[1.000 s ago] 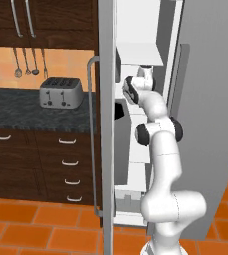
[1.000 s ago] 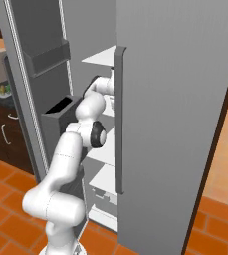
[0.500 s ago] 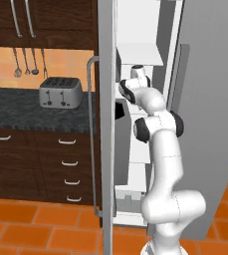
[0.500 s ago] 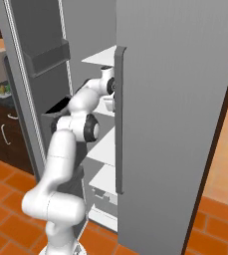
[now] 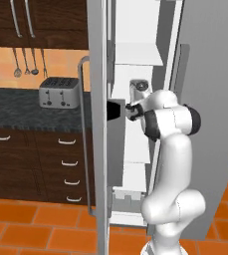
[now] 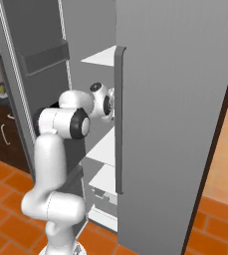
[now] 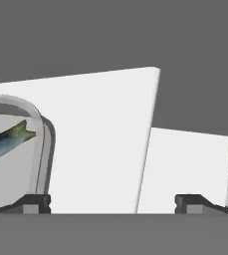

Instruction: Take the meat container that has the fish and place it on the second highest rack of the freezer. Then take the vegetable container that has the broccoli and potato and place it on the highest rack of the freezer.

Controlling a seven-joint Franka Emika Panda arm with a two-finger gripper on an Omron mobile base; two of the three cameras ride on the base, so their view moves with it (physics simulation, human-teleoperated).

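Note:
In the hand view a clear meat container [image 7: 16,149] with a blue-grey fish inside rests on a white freezer rack [image 7: 100,134], at the left edge. My gripper [image 7: 113,204] is open and holds nothing. Its left fingertip [image 7: 33,203] sits just below the container's right corner, with no contact visible. A lower white rack [image 7: 185,164] shows to the right. In the left base view my hand [image 5: 134,99] reaches into the freezer between two white racks [image 5: 138,54]. From the right base view the hand [image 6: 104,102] is partly hidden behind the grey door.
The open freezer door [image 5: 98,124] with its dark bin [image 5: 116,110] stands close on the left of my arm. The grey right door [image 6: 175,124] and its handle [image 6: 119,119] flank the other side. A toaster [image 5: 59,92] stands on the dark counter [image 5: 16,112].
My arm has folded back and down, drawing the hand out from deep in the freezer. The jaws opened a little wider.

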